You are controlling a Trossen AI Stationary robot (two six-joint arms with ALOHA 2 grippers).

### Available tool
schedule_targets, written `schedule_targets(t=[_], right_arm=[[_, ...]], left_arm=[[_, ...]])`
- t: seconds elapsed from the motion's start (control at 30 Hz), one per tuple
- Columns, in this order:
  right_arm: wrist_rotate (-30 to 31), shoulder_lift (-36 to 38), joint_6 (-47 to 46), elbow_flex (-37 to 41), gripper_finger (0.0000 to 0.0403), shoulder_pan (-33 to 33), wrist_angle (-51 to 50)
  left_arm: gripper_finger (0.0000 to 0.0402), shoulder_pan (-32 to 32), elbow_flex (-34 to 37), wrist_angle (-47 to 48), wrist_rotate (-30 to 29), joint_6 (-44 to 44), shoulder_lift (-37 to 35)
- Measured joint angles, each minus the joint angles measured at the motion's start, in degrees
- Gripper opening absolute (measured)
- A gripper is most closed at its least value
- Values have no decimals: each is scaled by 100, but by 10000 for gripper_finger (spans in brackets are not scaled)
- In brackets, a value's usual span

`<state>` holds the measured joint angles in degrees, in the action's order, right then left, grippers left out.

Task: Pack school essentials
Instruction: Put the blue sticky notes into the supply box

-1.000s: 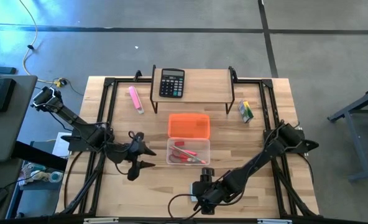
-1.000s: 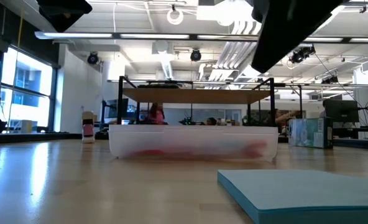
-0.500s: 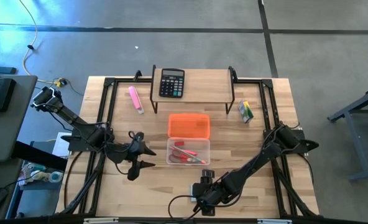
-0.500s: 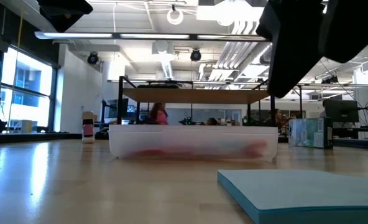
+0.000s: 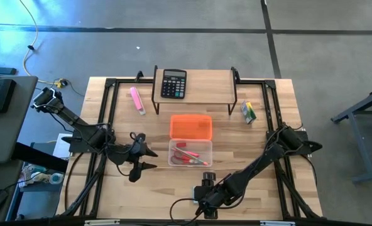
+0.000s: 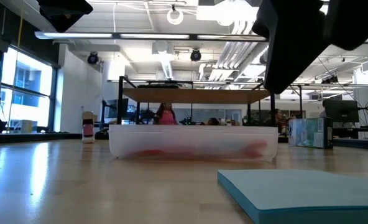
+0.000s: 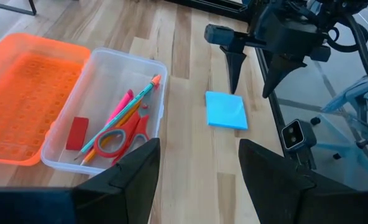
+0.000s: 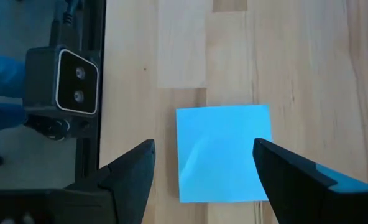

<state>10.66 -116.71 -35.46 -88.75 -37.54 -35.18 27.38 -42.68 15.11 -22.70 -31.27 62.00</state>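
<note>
Currently on the sticky-note step: right claw [image 8: 199, 180] hangs open directly over the light-blue sticky-note pad [image 8: 223, 152], clear of it, one finger to each side. The pad lies flat on the desk [image 5: 261, 138] near the front edge, just in front of the clear bin [image 7: 119, 68], apart from it. Next move, as I read it: straight drop, close across the pad's edges, lift, carry to the bin. The pad is thin and flat, so the fingers need to reach the wood. The bin already holds the red-handled scissors [image 7: 123, 138], pens [image 7: 125, 115] and eraser [image 7: 78, 132]. Left claw [image 7: 196, 180] waits open beside the bin's left end.
</note>
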Motion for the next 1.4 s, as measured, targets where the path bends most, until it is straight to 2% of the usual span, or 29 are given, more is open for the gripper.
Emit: schedule_targets(t=[0.2,0.5,1.4], right_arm=[[-21,2,202,0,284,0,-15],[-12,-120,159,0,393,2,-62],[132,-717,141,0,400,78,-98]], left_arm=[[209,0,0,0,0,0,0],[209,0,0,-2,0,0,0],[209,2,0,0,2,0,0]])
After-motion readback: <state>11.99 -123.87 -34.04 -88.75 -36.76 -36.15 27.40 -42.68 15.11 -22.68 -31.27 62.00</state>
